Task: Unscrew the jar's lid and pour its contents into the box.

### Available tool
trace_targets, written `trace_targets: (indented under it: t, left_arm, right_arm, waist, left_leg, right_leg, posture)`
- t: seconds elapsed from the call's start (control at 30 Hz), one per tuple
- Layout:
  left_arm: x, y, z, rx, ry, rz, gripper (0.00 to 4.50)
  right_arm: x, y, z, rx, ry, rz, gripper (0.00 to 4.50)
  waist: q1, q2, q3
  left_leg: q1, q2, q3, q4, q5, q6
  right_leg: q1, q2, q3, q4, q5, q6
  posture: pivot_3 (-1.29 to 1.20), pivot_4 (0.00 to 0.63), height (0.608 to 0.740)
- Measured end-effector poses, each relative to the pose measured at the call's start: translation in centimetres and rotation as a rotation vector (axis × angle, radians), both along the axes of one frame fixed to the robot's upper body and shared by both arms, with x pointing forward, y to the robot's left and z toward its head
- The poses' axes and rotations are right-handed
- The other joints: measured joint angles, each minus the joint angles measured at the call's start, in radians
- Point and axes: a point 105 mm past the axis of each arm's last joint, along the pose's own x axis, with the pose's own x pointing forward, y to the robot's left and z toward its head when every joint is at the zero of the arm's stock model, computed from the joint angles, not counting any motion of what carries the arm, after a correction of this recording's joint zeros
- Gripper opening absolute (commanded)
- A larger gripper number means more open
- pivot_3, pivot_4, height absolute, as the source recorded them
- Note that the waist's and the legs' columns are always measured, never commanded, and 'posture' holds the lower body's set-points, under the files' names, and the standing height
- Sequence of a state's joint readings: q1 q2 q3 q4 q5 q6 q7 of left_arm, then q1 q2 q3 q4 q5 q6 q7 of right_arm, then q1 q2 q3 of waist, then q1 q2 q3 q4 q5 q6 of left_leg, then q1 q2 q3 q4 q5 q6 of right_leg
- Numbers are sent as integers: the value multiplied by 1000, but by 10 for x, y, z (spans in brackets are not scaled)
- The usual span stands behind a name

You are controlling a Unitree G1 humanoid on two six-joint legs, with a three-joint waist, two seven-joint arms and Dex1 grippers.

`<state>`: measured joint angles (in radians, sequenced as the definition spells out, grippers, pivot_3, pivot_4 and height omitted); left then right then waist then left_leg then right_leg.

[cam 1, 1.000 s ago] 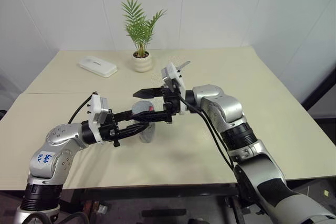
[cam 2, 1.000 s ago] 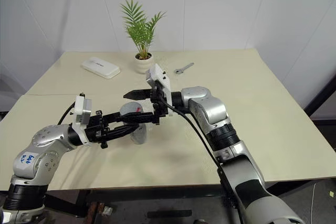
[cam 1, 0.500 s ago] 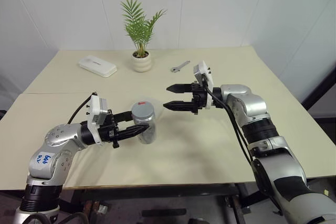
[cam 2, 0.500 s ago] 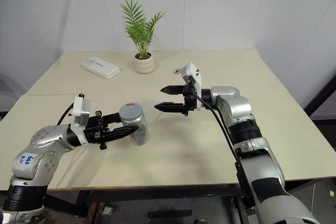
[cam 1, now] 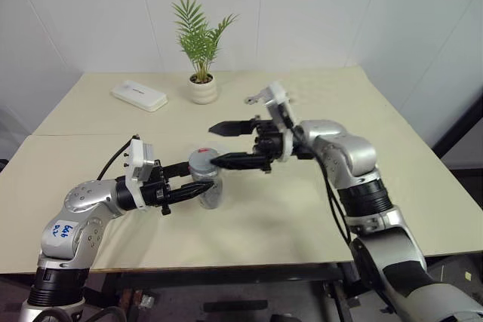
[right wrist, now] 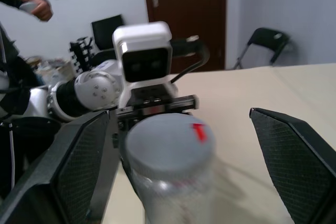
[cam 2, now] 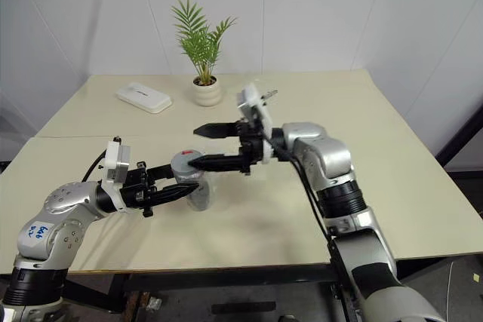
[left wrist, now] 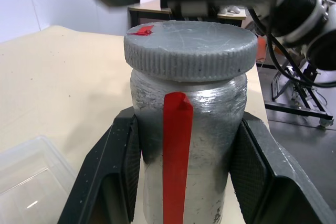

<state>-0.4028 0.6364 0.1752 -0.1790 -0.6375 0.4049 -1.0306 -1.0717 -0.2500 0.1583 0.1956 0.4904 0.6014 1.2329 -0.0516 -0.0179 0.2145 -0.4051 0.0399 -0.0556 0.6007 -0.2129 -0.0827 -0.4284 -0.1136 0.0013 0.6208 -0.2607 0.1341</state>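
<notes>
Jar clamped on my left, right end effector spread wide at the lid.

Head view: my left end effector (cam 1: 198,188) grips the small silvery cylindrical jar (cam 1: 207,188) above the beige table (cam 1: 302,209); my right end effector (cam 1: 216,145) gapes at the grey round lid (cam 1: 203,162), from its 3 o'clock. Left wrist view: black fingers (left wrist: 116,169) pinch the red-striped jar; the clear plastic box (left wrist: 29,182) lies at 8 o'clock. Right wrist view: lid sits between spread fingers (right wrist: 84,161).

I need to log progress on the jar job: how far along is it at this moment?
Done: the left gripper is shut on the jar, holding it upright above the table. In hand: the open right gripper is at the lid, one finger each side, not yet closed. Left: the lid is still on, so unscrewing and pouring into the box remain.
</notes>
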Motion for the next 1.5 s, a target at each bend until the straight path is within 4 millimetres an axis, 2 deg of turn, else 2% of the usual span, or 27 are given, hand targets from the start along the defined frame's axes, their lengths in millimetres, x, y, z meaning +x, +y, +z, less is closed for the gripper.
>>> trace_targets:
  t: [0.17, 0.53, 0.87, 1.23, 1.5]
  left_arm:
    - [0, -1, 0, 1, 1, -2, 1954]
    - [1, -1, 0, -2, 4, 10, 1954]
    - [2, 0, -1, -2, 5, 13, 1954]
    - [0, 2, -4, 3, 15, 12, 1954]
    - [-1, 3, -3, 6, 13, 9, 1954]
  right_arm:
    - [4, 17, -6, -32, -16, -38, 4492]
    - [9, 19, -6, -37, -31, -41, 4492]
    - [13, 0, -5, -55, -40, -31, 4492]
    - [11, -5, -7, -57, -24, -9, 4492]
    - [5, -10, 1, -4, 33, 37, 4492]
  waist:
    - [0, 0, 0]
    - [0, 0, 0]
    - [-1, 0, 0]
    - [0, 0, 0]
    - [-1, 0, 0]
  left_leg:
    - [0, 0, 0, 0, 0, 0]
    - [0, 0, 0, 0, 0, 0]
    - [0, 0, 0, 0, 0, 0]
    - [0, 0, 0, 0, 0, 0]
    - [0, 0, 0, 0, 0, 0]
  right_leg:
    - [0, 0, 0, 0, 0, 0]
    - [0, 0, 0, 0, 0, 0]
    - [0, 0, 0, 0, 0, 0]
    - [0, 0, 0, 0, 0, 0]
    - [0, 0, 0, 0, 0, 0]
  posture:
    - [0, 150, 740]
    - [0, 150, 740]
    - [0, 150, 740]
    - [0, 150, 740]
    - [0, 150, 740]
